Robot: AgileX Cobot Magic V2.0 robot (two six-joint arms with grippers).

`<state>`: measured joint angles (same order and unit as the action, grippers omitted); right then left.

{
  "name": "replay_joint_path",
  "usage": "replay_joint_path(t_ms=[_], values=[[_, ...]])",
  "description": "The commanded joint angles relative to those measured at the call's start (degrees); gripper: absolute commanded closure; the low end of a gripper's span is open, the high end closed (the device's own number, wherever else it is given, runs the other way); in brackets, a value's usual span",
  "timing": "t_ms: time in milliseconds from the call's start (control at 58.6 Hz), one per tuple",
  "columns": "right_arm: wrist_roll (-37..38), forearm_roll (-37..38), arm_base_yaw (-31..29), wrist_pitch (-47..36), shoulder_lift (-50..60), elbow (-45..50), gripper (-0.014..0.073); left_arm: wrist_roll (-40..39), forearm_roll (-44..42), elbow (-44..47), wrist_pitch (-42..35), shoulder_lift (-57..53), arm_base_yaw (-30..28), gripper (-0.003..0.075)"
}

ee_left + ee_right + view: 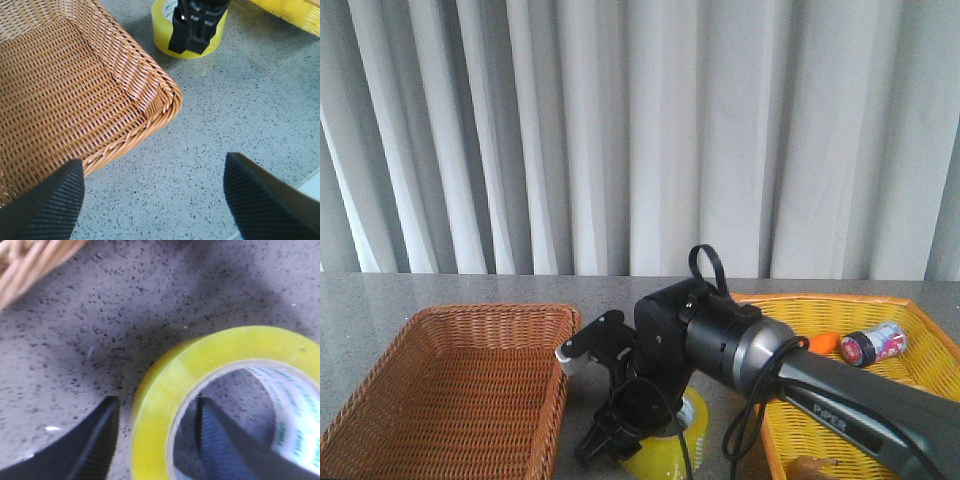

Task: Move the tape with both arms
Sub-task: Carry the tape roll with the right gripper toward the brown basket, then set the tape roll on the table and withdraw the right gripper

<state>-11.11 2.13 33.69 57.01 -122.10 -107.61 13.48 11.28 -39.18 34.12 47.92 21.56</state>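
The tape [670, 455] is a yellow roll with a white printed core, lying flat on the grey speckled table between the two baskets. My right arm [740, 345] reaches down to it. The right gripper [156, 405] is open and straddles the roll's wall [240, 347], one finger inside the core and one outside, with a small gap on each side. In the left wrist view the tape [162, 40] lies beyond the wicker basket's corner, with the right gripper [192, 30] on it. My left gripper [152, 170] hangs open over bare table, nothing between its fingers.
A brown wicker basket [470, 380] stands at the left, its corner [170, 100] close to the left gripper. A yellow basket [920, 325] at the right holds a small red-labelled can [873, 345] and an orange item [825, 342].
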Motion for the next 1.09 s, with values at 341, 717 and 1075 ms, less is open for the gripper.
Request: replay_joint_path(t_ms=[341,717,1075], values=[[2.86,-0.93,-2.08,2.08,23.47,3.92,0.0225,0.02,1.06,-1.57,-3.84,-0.22,0.40,0.0160],[6.92,-0.84,-7.68,-16.82,48.40,38.44,0.0250,0.02,1.06,-1.57,-3.98,-0.22,0.40,0.0160],[7.55,-0.76,-12.08,-20.65,68.74,60.52,0.0250,0.86,1.51,-1.78,-7.48,0.41,0.40,0.0160]])
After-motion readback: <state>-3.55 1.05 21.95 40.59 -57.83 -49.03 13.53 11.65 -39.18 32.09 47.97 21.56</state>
